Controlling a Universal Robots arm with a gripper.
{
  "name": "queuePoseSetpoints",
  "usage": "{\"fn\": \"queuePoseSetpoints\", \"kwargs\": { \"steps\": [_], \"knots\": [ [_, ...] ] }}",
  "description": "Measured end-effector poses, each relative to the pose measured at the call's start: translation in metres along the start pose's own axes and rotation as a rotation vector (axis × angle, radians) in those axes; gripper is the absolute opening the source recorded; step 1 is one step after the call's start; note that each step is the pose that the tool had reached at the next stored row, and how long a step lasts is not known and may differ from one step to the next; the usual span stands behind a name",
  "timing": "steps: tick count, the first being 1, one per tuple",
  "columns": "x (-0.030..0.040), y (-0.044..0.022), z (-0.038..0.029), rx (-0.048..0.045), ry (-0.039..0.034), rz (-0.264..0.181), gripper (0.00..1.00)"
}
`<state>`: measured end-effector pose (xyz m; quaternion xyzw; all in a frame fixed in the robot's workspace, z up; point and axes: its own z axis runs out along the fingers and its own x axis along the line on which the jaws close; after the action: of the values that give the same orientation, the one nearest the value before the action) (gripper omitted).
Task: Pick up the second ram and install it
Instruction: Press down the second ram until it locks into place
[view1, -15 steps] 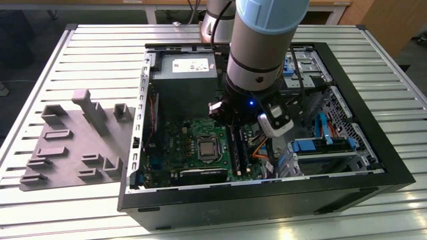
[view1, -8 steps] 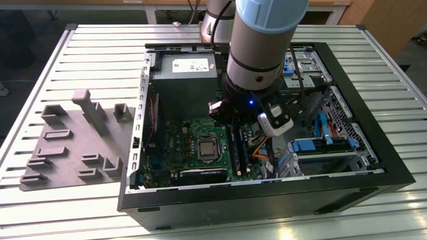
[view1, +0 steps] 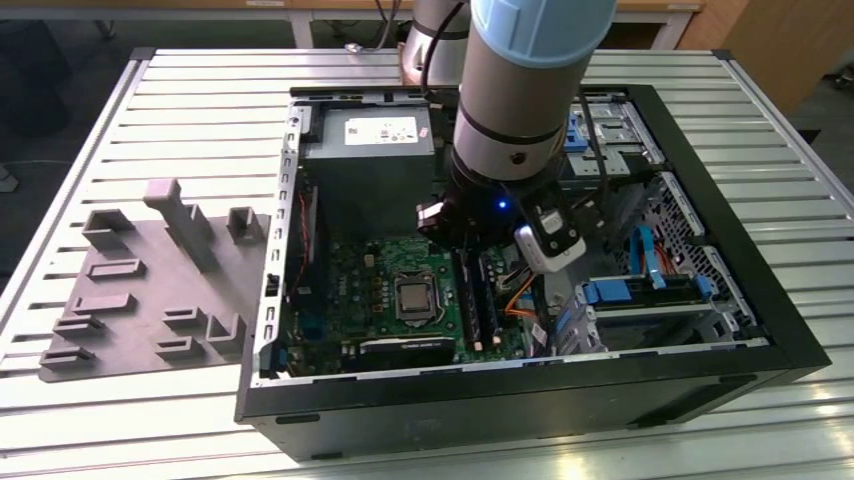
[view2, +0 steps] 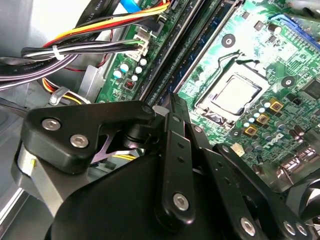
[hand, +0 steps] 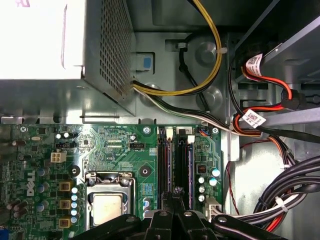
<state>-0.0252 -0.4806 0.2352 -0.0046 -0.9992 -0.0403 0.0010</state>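
My gripper (hand: 176, 194) hangs inside the open computer case (view1: 747, 330), low over the green motherboard (hand: 120, 150). Its black fingers (view2: 172, 130) are pressed together, and nothing shows between them. The tips sit right over the long black slot rails (hand: 170, 157). A thin dark blue-green strip, which I take for the second ram (hand: 189, 160), stands on edge in the rail beside them. Whether the tips touch it I cannot tell. In the exterior view the gripper (view1: 467, 252) is at the far end of the rails, beside the processor socket (view1: 416, 298).
A grey plastic tray (view1: 127, 300) with upright blocks lies on the slatted table at the exterior view's left of the case. Inside the case, the power supply (view1: 367, 150) sits behind the board. Cable bundles (hand: 280, 195) and blue drive brackets (view1: 627, 292) crowd the other side of the slots.
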Motion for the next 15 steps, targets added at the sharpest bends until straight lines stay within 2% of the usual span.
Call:
{"fn": "queuePoseSetpoints", "kwargs": {
  "steps": [15],
  "knots": [
    [0.0001,0.0091,0.0015,0.0001,0.0,0.0,0.11]
  ]
}}
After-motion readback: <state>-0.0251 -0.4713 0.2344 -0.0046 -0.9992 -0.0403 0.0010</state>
